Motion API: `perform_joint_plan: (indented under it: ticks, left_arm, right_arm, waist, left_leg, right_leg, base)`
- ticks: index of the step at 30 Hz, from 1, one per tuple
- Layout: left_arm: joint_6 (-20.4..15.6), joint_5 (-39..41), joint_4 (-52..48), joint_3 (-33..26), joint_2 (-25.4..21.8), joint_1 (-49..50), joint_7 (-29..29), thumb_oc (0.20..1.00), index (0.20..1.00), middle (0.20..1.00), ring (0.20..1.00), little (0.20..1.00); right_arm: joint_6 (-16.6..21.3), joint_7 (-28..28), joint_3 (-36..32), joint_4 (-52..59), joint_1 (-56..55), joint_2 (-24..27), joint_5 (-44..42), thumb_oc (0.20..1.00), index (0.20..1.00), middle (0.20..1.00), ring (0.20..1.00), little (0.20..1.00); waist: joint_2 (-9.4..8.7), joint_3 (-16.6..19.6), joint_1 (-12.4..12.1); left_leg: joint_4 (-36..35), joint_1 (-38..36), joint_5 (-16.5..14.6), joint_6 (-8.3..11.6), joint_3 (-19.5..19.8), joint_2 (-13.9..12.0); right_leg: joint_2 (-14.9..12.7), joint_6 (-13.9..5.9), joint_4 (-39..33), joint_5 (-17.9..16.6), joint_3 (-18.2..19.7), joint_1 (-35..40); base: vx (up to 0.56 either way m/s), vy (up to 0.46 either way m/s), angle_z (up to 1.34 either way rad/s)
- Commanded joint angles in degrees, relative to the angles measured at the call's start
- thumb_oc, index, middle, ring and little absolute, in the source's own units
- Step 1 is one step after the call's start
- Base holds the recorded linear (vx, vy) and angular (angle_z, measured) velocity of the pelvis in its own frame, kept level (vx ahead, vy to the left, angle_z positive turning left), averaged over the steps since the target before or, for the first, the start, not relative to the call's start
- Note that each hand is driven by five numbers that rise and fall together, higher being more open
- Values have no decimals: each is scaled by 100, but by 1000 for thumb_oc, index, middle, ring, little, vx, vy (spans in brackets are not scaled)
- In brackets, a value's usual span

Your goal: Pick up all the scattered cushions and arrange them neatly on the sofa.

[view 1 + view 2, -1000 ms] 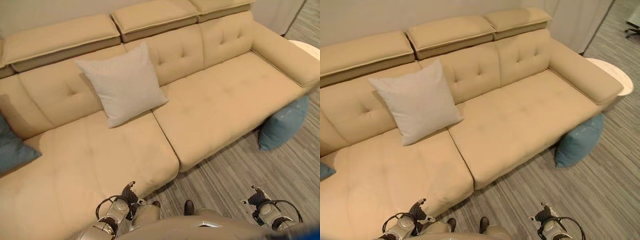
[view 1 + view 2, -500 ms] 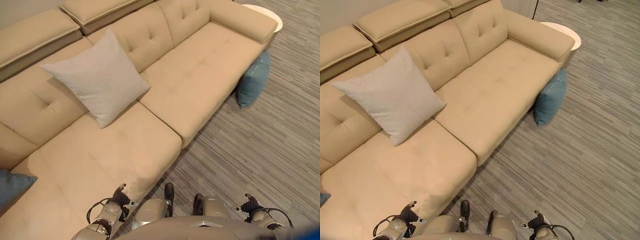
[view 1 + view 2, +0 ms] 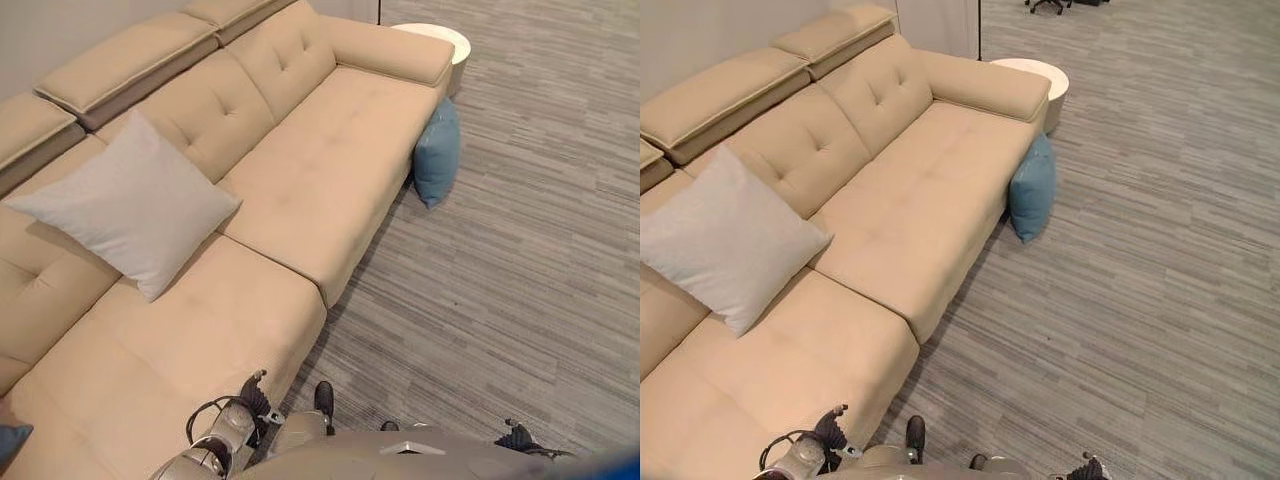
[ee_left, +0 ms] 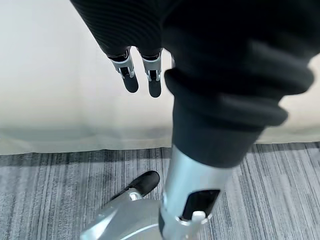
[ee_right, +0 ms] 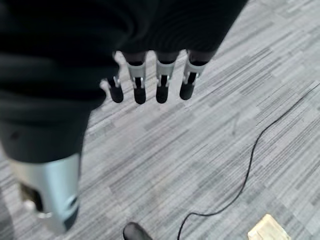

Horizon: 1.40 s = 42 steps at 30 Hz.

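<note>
Grey striped floor (image 3: 1160, 260) flanks a beige sofa (image 3: 300, 180) bearing a pale grey cushion (image 3: 125, 205); a blue cushion (image 3: 437, 152) leans at its far end, well apart from both empty, loosely straight-fingered hands: left hand (image 4: 140, 75), right hand (image 5: 150, 82).

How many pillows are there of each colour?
Light grey cushion, leaning on the sofa backrest: 1
Blue cushions: 2, one on the floor against the sofa's end, one blue corner at the near edge of the seat
Total: 3
</note>
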State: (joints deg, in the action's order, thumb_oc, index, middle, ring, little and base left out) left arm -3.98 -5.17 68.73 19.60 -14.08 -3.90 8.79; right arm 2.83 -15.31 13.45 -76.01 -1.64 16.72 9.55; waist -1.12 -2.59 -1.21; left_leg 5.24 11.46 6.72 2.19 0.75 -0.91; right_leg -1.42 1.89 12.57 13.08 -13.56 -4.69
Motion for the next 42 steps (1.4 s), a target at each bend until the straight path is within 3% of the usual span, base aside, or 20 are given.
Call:
perform_joint_plan:
  ticks: [1,2,4,8,12,15,17,21,25,29,31,32,33,34,35,37,39,42]
  left_arm:
    - [-54,-48,30,-67,166,-109,-91,1000,1000,1000,1000,1000]
    - [-64,-1,92,-16,232,-136,-89,1000,1000,1000,1000,1000]
    - [-50,-66,176,1,250,-162,-92,1000,1000,1000,1000,1000]
    - [-35,-191,167,97,245,-226,-71,1000,1000,1000,1000,1000]
    - [-24,-195,118,58,106,-296,1,1000,1000,1000,1000,1000]
    - [-37,-123,104,-52,22,-335,58,1000,1000,1000,1000,1000]
    - [-58,-42,99,-137,-1,-330,91,1000,1000,1000,1000,1000]
    - [-107,-108,201,-124,27,-251,61,1000,1000,1000,1000,1000]
    - [-76,-139,277,-121,151,-210,112,1000,1000,1000,1000,1000]
    - [-52,-136,286,-47,265,-199,71,1000,1000,1000,1000,1000]
    - [-35,-117,245,8,316,-196,50,1000,1000,1000,1000,1000]
    - [-18,-106,195,64,343,-229,35,1000,1000,1000,1000,1000]
    - [-17,-106,194,64,343,-230,35,1000,1000,1000,1000,1000]
    - [-21,-111,186,116,361,-258,31,1000,1000,1000,1000,1000]
    - [-11,-99,181,137,367,-292,41,1000,1000,1000,1000,1000]
    - [-10,-80,183,200,414,-307,48,1000,1000,1000,1000,1000]
    - [-36,-85,223,213,441,-332,39,1000,1000,1000,1000,1000]
    - [-63,-70,230,216,455,-319,54,1000,1000,1000,1000,1000]
  right_arm:
    - [9,-209,-5,76,244,205,-211,1000,1000,1000,1000,1000]
    - [6,-245,-6,63,258,240,-218,1000,1000,1000,1000,1000]
    - [-4,-237,-59,57,283,254,-238,1000,1000,1000,1000,1000]
    - [-63,-227,-74,33,315,235,-241,1000,1000,1000,1000,1000]
    - [-101,-205,-19,78,363,184,-195,1000,1000,1000,1000,1000]
    - [-79,-204,7,148,430,168,-179,1000,1000,1000,1000,1000]
    - [-77,-224,36,197,509,198,-127,1000,1000,1000,1000,1000]
    - [-7,-272,146,273,748,200,-61,1000,1000,1000,1000,1000]
    - [10,-309,101,288,577,116,-27,1000,1000,1000,1000,1000]
    - [62,-360,9,244,498,150,-169,1000,1000,1000,1000,1000]
    - [64,-384,-27,235,497,187,-242,1000,1000,1000,1000,1000]
    - [63,-392,-25,234,489,215,-264,1000,1000,1000,1000,1000]
    - [63,-391,-26,234,490,215,-264,1000,1000,1000,1000,1000]
    - [67,-397,-20,215,501,230,-276,1000,1000,1000,1000,1000]
    - [48,-415,-23,206,511,229,-305,1000,1000,1000,1000,1000]
    - [64,-452,2,182,498,245,-305,1000,1000,1000,1000,1000]
    - [79,-475,71,175,479,227,-255,1000,1000,1000,1000,1000]
    - [77,-478,103,182,457,190,-260,1000,1000,1000,1000,1000]
  waist:
    - [-198,-242,-136]
    - [-191,-255,-194]
    - [-185,-185,-153]
    - [-180,-163,-74]
    - [-168,-284,-59]
    - [-165,-389,-89]
    - [-172,-432,-131]
    - [-145,-483,-168]
    - [-146,-329,-32]
    - [-109,-216,0]
    - [-110,-248,-6]
    - [-111,-295,-14]
    - [-104,-295,-8]
    - [-94,-351,-58]
    - [-105,-379,-75]
    - [-108,-385,-131]
    - [-11,-386,-229]
    - [61,-401,-314]
  left_leg:
    - [802,-88,-1420,-186,456,516]
    - [717,15,-1382,-151,922,735]
    - [530,-56,-1363,-157,912,711]
    - [419,-106,-1350,-220,734,671]
    - [371,-179,-1429,-425,340,604]
    - [363,-277,-1505,-501,132,551]
    - [274,-434,-1588,-500,-88,499]
    - [216,-613,-1690,-483,-249,423]
    - [135,-813,-1803,-456,-236,450]
    - [615,-817,-2005,-187,-229,196]
    - [1313,-543,-1974,-87,-233,71]
    - [1946,-234,-1654,-25,-101,57]
    - [1975,-216,-1665,-21,-91,50]
    - [2351,-2,-1390,21,106,112]
    - [2436,162,-1378,4,198,186]
    - [1968,383,-1629,-79,289,400]
    - [1055,568,-1174,-32,382,618]
    - [800,703,-861,5,400,737]
  right_leg:
    - [-114,-599,-1040,-1047,637,71]
    - [-56,-639,-1067,-1097,787,44]
    - [-31,-676,-1099,-1087,861,32]
    - [-83,-754,-962,-1094,1018,-116]
    - [-151,-906,-202,-1044,1183,-524]
    - [-263,-1069,225,-1149,1006,-875]
    - [-522,-1091,65,-1305,556,-976]
    - [-739,-1037,-417,-1594,-56,-1318]
    - [-700,-942,-575,-1635,-48,-1167]
    - [-540,-811,-823,-1477,-27,-739]
    - [-461,-699,-945,-1388,-2,-514]
    - [-381,-565,-1026,-1325,70,-380]
    - [-374,-561,-1028,-1326,61,-381]
    - [-301,-462,-1074,-1268,112,-270]
    - [-281,-438,-1099,-1232,164,-224]
    - [-231,-506,-1178,-1125,267,-85]
    - [-43,-528,-1225,-1036,425,81]
    - [117,-518,-1269,-948,622,259]
  base:
    - [-11,19,-51]
    - [-10,19,-41]
    - [49,52,-45]
    - [47,119,-43]
    - [31,152,-72]
    - [26,63,-71]
    - [51,4,-64]
    - [120,-51,-85]
    - [155,-103,5]
    - [183,-201,19]
    - [120,-234,10]
    - [77,-198,0]
    - [101,-215,3]
    - [85,-124,-8]
    - [180,-175,-14]
    - [235,-97,-18]
    - [255,-32,-16]
    - [211,33,-58]
